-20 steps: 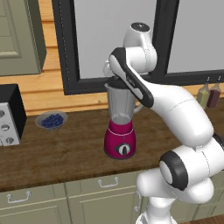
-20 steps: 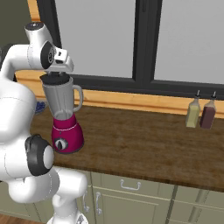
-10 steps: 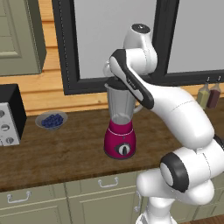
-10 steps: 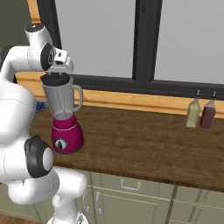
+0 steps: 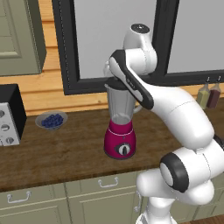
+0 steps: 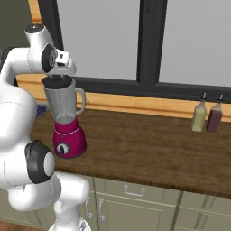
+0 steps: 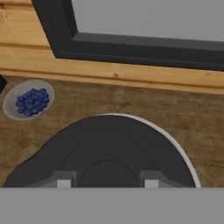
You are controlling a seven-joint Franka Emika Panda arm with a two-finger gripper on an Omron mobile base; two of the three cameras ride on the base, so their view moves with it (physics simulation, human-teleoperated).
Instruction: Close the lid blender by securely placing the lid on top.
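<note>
The blender (image 5: 120, 131) stands on the wooden counter, with a magenta base and a clear grey jar (image 6: 63, 103). The black lid (image 6: 57, 81) sits level at the jar's mouth. My gripper (image 6: 57, 76) comes straight down onto it, below the window. From the hand, the lid (image 7: 109, 144) is a wide black disc, and a pale arc of the jar's rim shows along its right edge. My gripper (image 7: 107, 181) is shut on the lid's raised centre knob, one fingertip (image 7: 64, 182) on each side. From the left base, my forearm hides most of the lid (image 5: 114, 83).
A grey bowl of blueberries (image 5: 51, 120) lies on the counter left of the blender, also in the hand view (image 7: 29, 99). The toaster oven (image 5: 8, 116) stands at the far left. Two bottles (image 6: 206, 118) stand by the wall to the right. The dark window frame (image 6: 149, 43) rises close behind the jar.
</note>
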